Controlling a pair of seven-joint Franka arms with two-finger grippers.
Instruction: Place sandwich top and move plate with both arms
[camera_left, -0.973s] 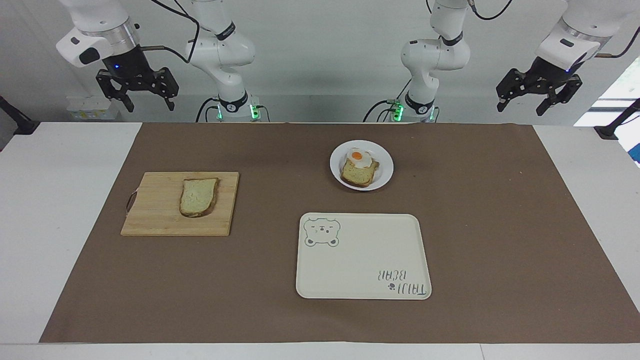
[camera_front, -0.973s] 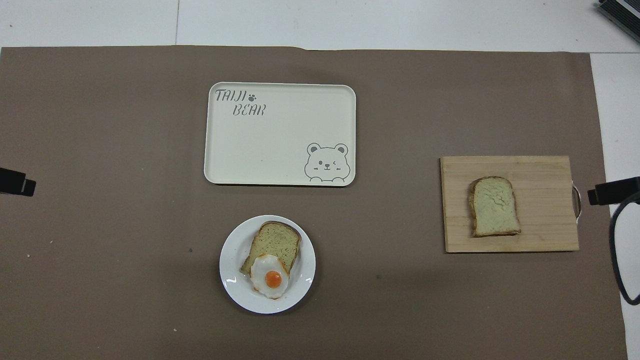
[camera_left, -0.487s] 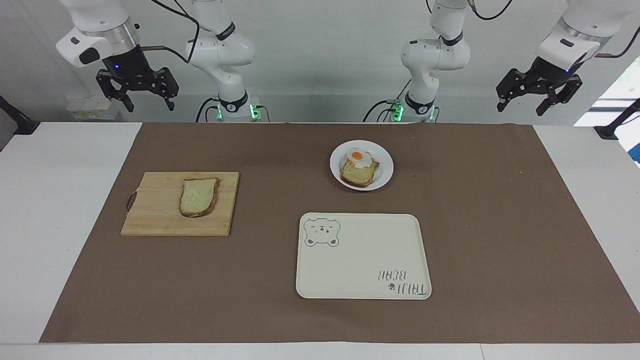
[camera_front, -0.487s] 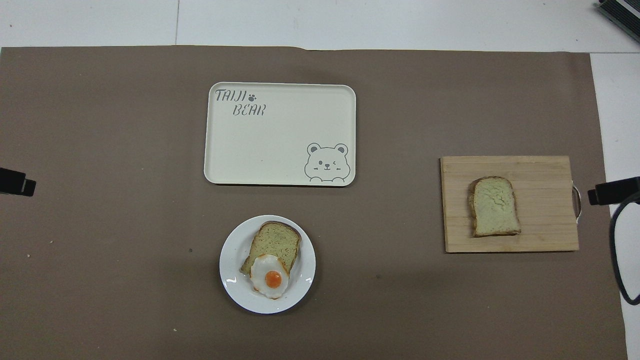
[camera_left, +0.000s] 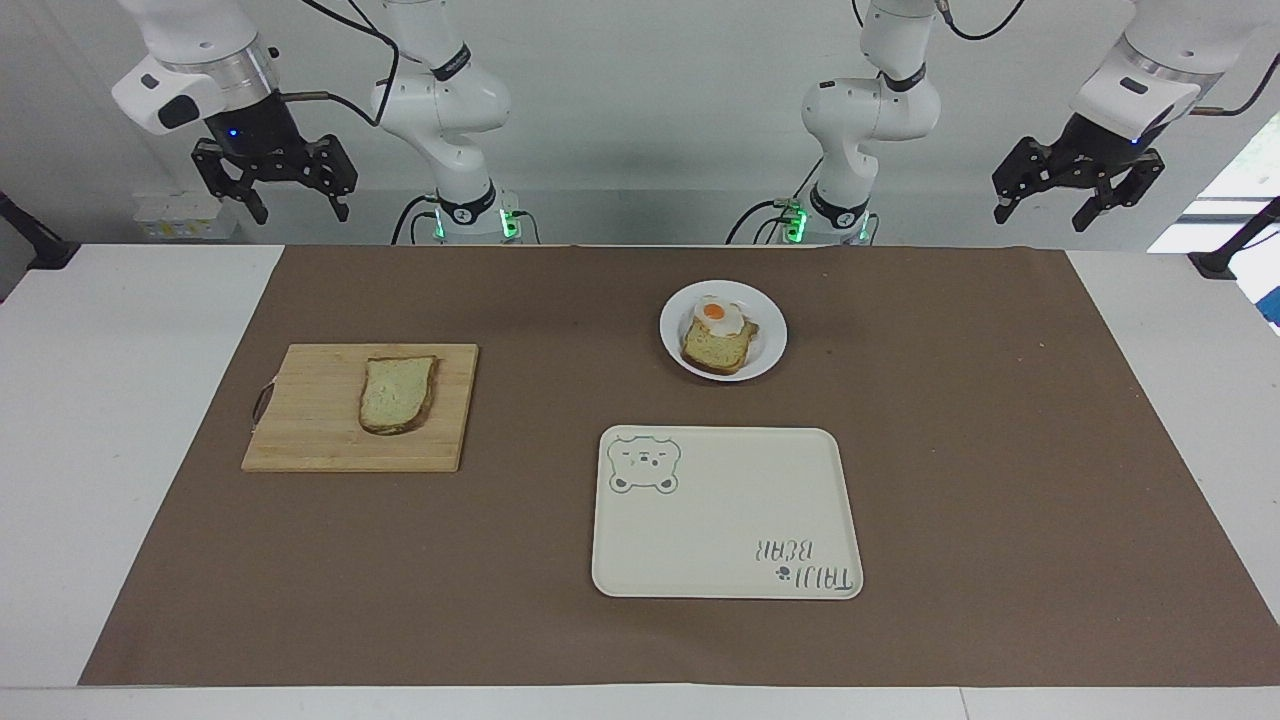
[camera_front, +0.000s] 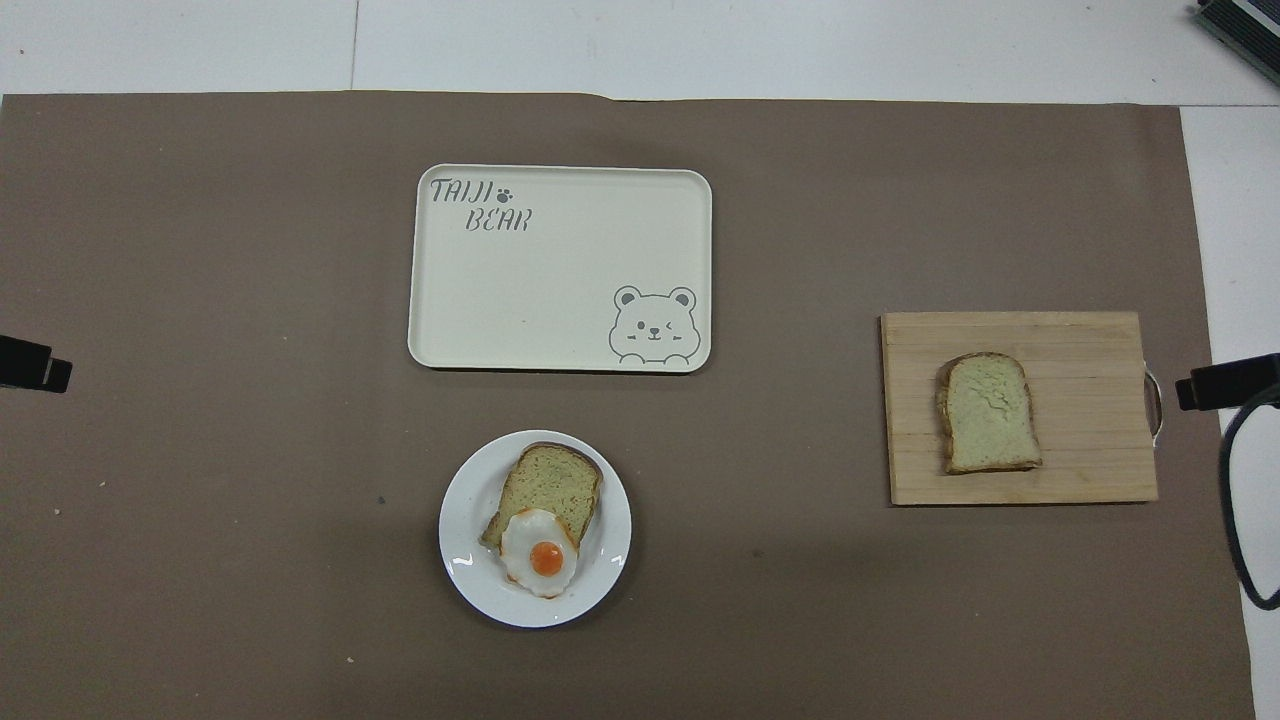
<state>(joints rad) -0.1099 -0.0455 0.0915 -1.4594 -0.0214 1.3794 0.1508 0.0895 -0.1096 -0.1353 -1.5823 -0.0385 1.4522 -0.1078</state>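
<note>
The sandwich top, a plain pale slice with a dark crust, lies flat on a wooden cutting board toward the right arm's end of the table. The small white plate sits near the robots and carries a bread slice with a fried egg. My right gripper hangs open, high over the table's edge by the robots, holding nothing. My left gripper hangs open the same way at the left arm's end. Both arms wait, and the right gripper shows at the edge of the overhead view.
A cream bear-print tray lies farther from the robots than the plate. A brown mat covers the table's middle. Black clamp mounts stand at the two ends of the table.
My right gripper has not moved. The left gripper and everything on the table stand as before.
</note>
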